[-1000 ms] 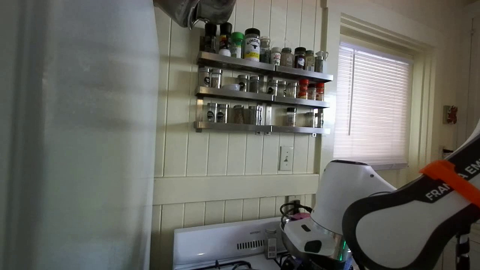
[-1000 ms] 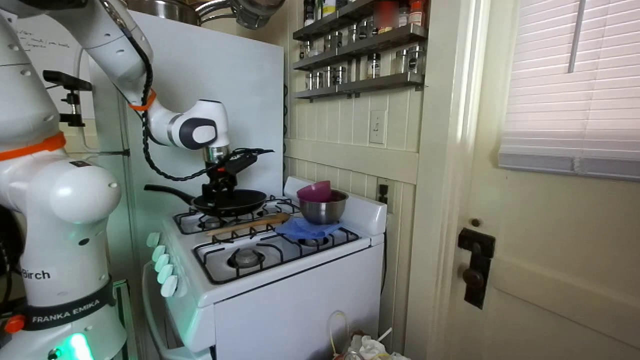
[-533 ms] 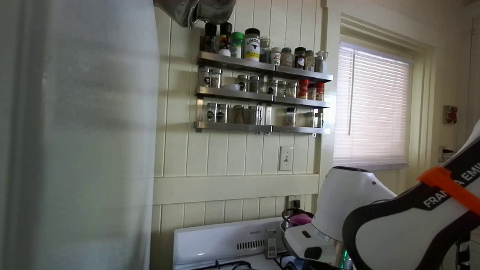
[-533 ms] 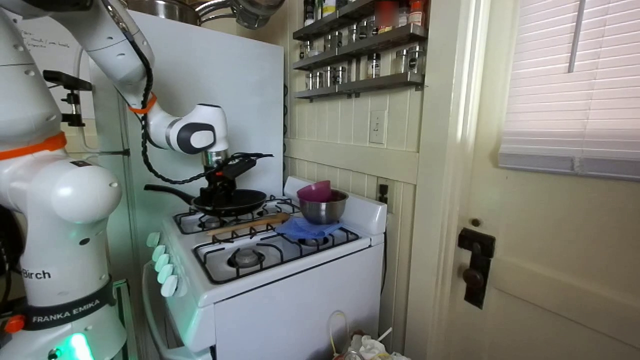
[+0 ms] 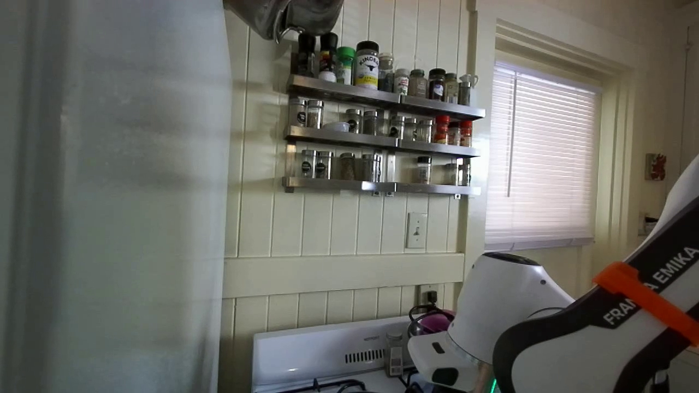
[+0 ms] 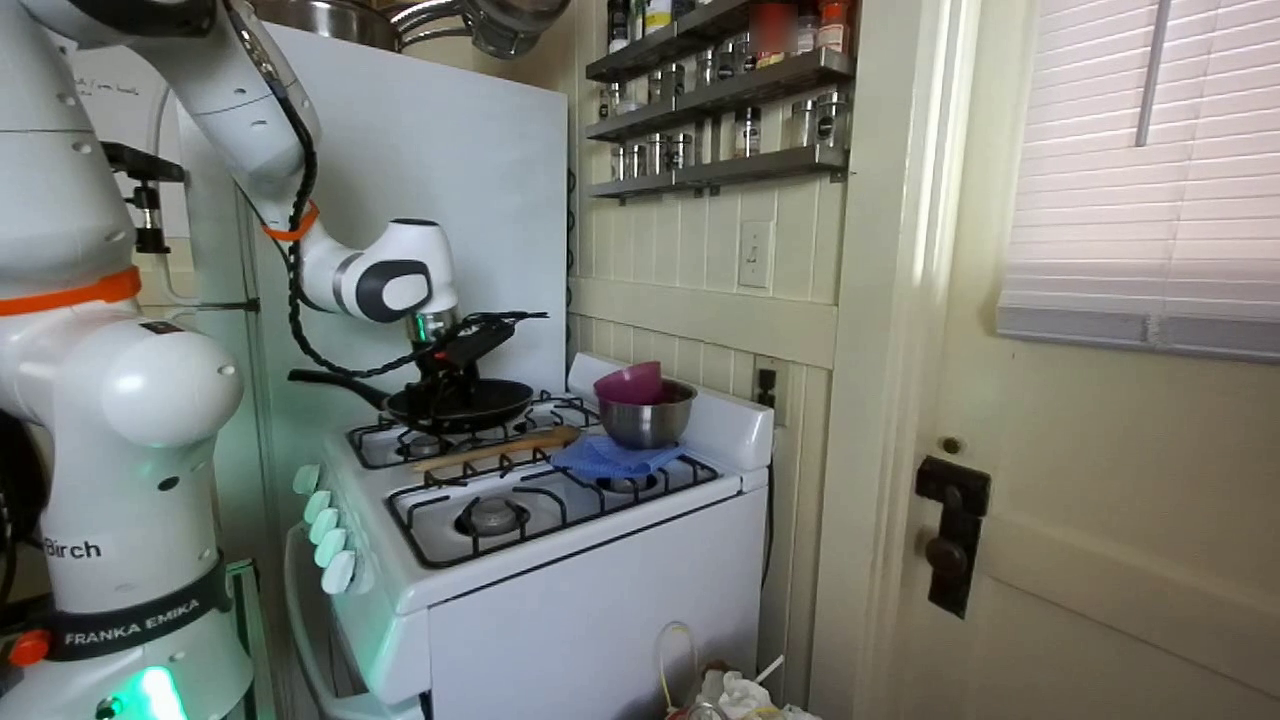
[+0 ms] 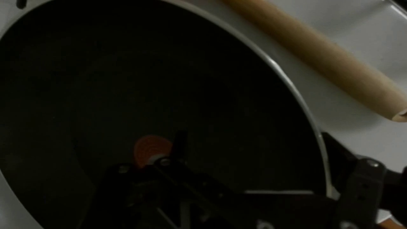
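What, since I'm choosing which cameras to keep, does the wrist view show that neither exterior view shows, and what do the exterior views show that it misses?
Only the wrist view: a reddish disc inside the black pan, and the open jaws of the tool, apparently on either side of the pan's rim.

Only the exterior views: the spice shelves, window blind and pink bowl in both; the blue cloth in an exterior view.

Shared by the wrist view and an exterior view: the black pan, the tool, the wooden utensil and the white stove top.
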`<state>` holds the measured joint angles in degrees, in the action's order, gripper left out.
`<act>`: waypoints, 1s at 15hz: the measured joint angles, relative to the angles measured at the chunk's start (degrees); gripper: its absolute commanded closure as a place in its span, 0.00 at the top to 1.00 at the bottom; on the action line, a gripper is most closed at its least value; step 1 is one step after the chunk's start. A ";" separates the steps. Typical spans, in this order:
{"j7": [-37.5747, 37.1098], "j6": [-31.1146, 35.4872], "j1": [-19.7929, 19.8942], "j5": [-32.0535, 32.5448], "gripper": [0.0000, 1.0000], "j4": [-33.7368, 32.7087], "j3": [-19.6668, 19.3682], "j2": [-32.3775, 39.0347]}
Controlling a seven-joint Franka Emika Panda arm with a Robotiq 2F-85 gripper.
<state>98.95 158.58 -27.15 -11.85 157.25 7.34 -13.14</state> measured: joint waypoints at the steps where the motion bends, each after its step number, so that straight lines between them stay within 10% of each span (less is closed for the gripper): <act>1: 0.00 0.00 0.00 0.00 1.00 -0.02 0.00 -0.04; 15: -0.69 6.50 1.16 -0.10 0.91 0.05 -0.52 2.42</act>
<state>98.25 165.08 -25.98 -11.95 157.31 6.82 -10.72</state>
